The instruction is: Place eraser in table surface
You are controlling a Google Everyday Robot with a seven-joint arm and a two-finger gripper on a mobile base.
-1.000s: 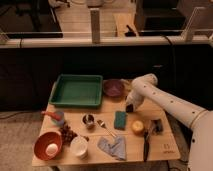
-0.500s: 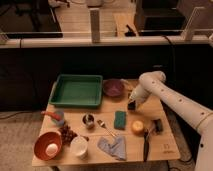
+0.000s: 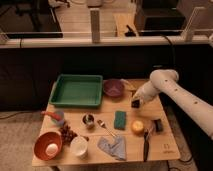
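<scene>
My gripper [image 3: 135, 103] hangs at the end of the white arm, over the right half of the table surface [image 3: 95, 156]. It is shut on the eraser [image 3: 135, 104], a small dark block at its fingertips. The eraser is over the slats, right of the purple bowl [image 3: 113, 87] and behind the teal-green sponge [image 3: 120, 119]. I cannot tell whether the eraser touches the wood.
A green tray [image 3: 77, 90] stands at the back left. At the front are an orange bowl [image 3: 48, 146], a white cup [image 3: 78, 146], grapes [image 3: 66, 134] and a grey cloth [image 3: 112, 147]. A yellow object [image 3: 137, 126], a black clip [image 3: 158, 125] and a dark tool [image 3: 146, 142] lie front right.
The arm's elbow has swung to the right. The gripper with the dark block has stayed near the same spot; I cannot tell whether its height has changed.
</scene>
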